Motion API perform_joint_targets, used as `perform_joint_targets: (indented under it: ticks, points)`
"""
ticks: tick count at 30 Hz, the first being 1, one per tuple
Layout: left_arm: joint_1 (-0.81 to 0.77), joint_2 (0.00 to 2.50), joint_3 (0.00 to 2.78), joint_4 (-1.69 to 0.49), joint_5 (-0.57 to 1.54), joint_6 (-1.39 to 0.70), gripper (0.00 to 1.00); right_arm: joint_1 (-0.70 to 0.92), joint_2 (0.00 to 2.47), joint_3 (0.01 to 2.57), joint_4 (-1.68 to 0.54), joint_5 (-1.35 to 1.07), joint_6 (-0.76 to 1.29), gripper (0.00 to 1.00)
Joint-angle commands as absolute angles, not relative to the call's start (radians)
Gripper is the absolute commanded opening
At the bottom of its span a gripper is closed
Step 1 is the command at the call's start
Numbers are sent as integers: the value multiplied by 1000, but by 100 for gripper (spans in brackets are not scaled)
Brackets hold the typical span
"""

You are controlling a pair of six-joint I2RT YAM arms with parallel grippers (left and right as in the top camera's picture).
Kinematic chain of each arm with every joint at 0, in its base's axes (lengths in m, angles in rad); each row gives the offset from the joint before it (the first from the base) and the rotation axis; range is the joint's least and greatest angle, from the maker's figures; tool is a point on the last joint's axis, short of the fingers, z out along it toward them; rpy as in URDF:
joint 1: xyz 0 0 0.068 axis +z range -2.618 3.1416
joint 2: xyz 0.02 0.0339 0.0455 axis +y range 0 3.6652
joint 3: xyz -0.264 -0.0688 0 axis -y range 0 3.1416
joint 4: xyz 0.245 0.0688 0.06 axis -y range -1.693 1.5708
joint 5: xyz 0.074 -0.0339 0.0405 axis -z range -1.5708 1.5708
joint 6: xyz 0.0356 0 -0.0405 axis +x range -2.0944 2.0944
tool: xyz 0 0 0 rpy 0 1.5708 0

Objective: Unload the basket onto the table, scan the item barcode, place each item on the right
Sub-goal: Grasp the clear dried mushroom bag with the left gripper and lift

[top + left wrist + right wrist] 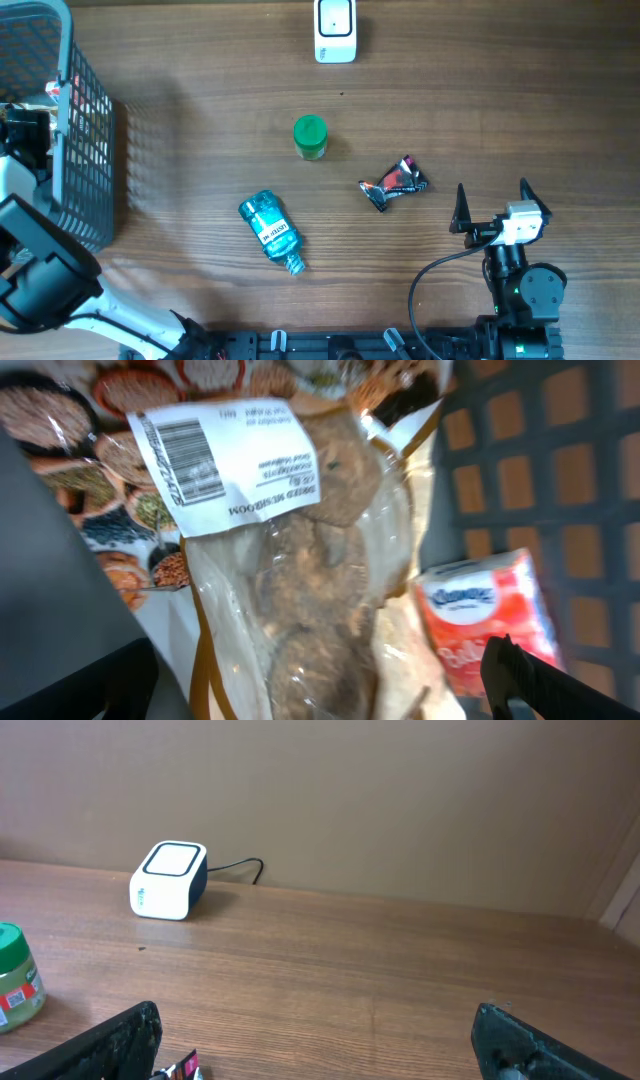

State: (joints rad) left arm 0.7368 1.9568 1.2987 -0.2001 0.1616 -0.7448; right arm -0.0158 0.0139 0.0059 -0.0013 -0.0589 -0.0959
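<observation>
Cellophane packet (pixel 330 560) with brown contents fills the left wrist view. It lies between the fingers of the left gripper (pixel 300 660), whose jaws stand wide apart and seem to pinch nothing. Its white barcode label (pixel 225 455) sits ahead of the jaws, and a red tissue pack (pixel 480 615) lies just beside one finger (pixel 510 680), over the basket (pixel 560 480) mesh.

In the right wrist view, the right gripper (pixel 320 1050) is spread fully and empty above the table (pixel 400 980). The scanner (pixel 168 880) stands well ahead of its jaws and to their left, with the green-lidded jar (pixel 15 980) nearer on that side.

From overhead, the snack wrapper (pixel 394 183) lies near the right gripper (pixel 492 205), and the jar (pixel 310 137) and blue bottle (pixel 272 232) lie farther off. These look like the items awaiting the scanner (pixel 335 30).

The risks, as I judge them:
- The left jaws could snag cellophane or the basket mesh when they rise.
- The bottle, lying on its side, could roll under a grasp.
- The crumpled wrapper may hide its code.
</observation>
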Motion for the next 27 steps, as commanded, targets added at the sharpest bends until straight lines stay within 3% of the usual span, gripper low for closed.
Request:
perform_joint_targets:
  ticks: [1,18,19,20,27]
  points:
    - [730,1992,1296,-183,106,-710,100,-9,10,5,1,-52,-105,100]
    - [723,2144,1296,41,114,-714,100,-9,10,5,1,-52,-105,100]
    - [723,2144,1296,52,114,-714,89,-9,10,5,1,-52,-105,100]
    - [723,2144,1296,56,114,-714,7,-9,10,5,1,-52,-105,100]
    - [726,2136,1296,31,130,-715,4,-9,10,5,1,-52,-105,100]
